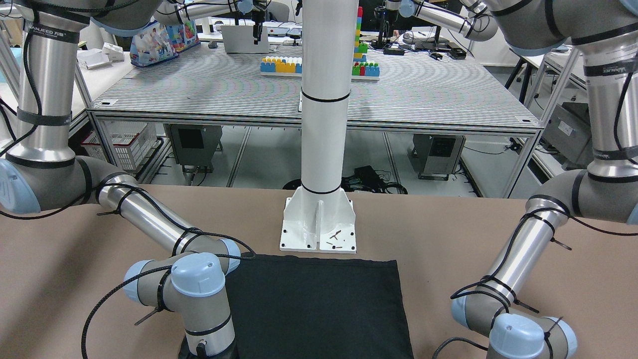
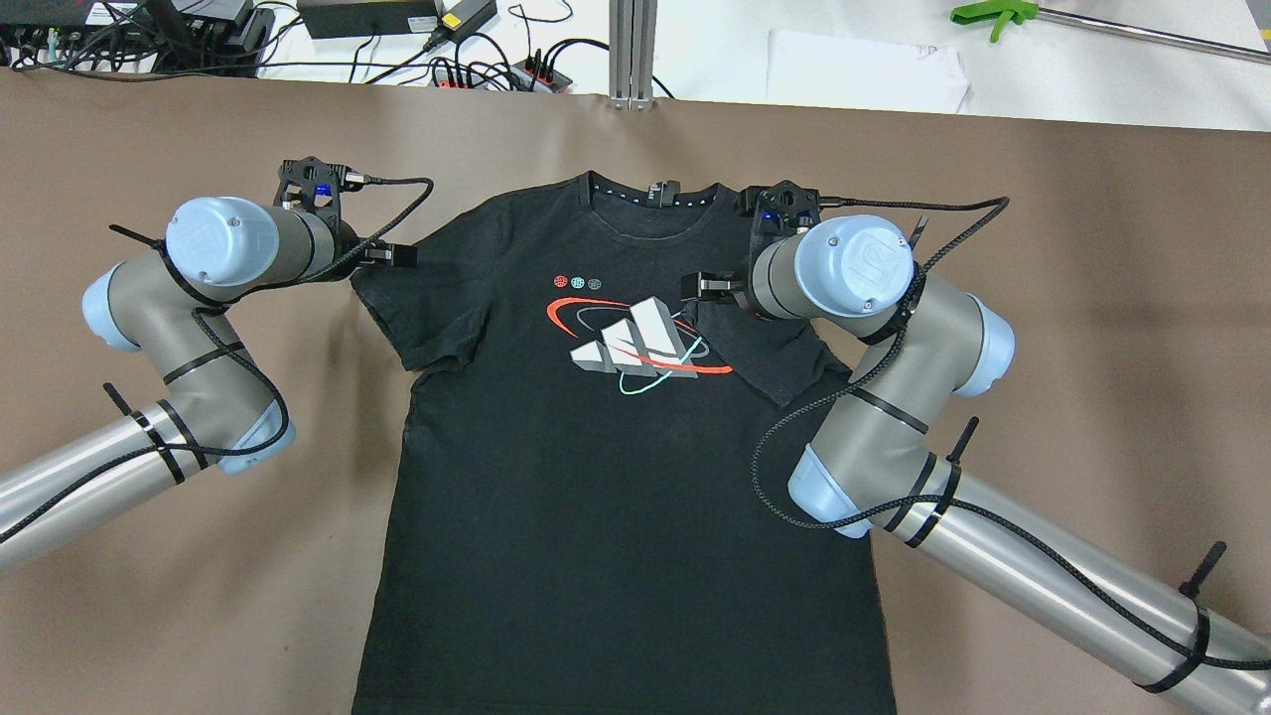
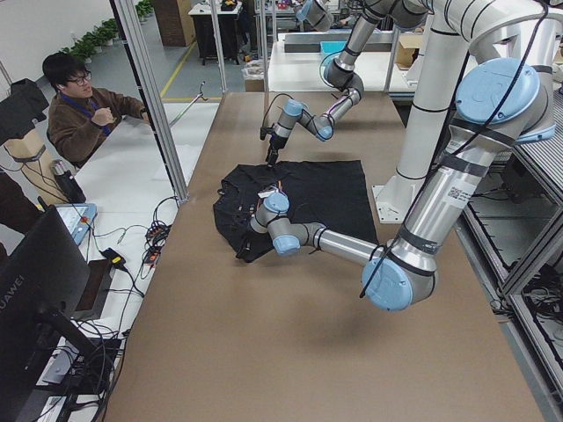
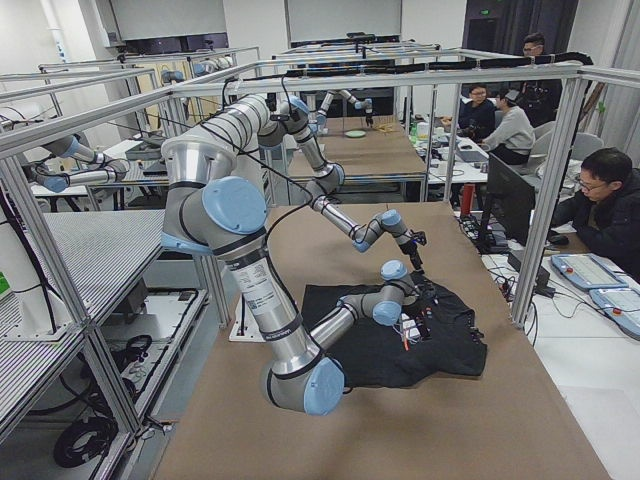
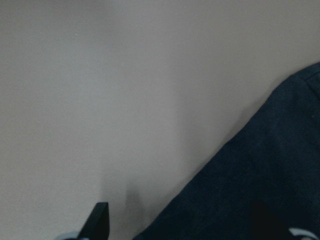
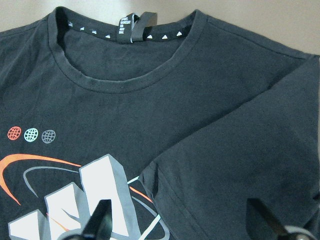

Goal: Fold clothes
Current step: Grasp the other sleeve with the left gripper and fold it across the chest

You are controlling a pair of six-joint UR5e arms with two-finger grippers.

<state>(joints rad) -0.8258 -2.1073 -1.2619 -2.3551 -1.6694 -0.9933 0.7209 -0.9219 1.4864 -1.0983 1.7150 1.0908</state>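
A black T-shirt (image 2: 596,497) with a red, white and grey chest print lies face up on the brown table. Its left sleeve (image 2: 422,318) lies spread out. Its right sleeve (image 2: 770,362) lies folded inward over the chest, and its hem shows in the right wrist view (image 6: 150,177). My left gripper (image 2: 387,255) is open at the left shoulder edge; in the left wrist view (image 5: 182,225) one finger is over bare table and one over cloth. My right gripper (image 2: 710,286) is open over the folded sleeve, its fingers (image 6: 100,220) wide apart.
A white pole's base plate (image 1: 319,224) stands at the robot-side table edge, just behind the shirt's bottom hem (image 1: 319,264). Cables and power strips (image 2: 397,30), white paper (image 2: 864,70) and a green clamp (image 2: 993,15) lie beyond the far edge. Operators (image 3: 84,114) sit nearby.
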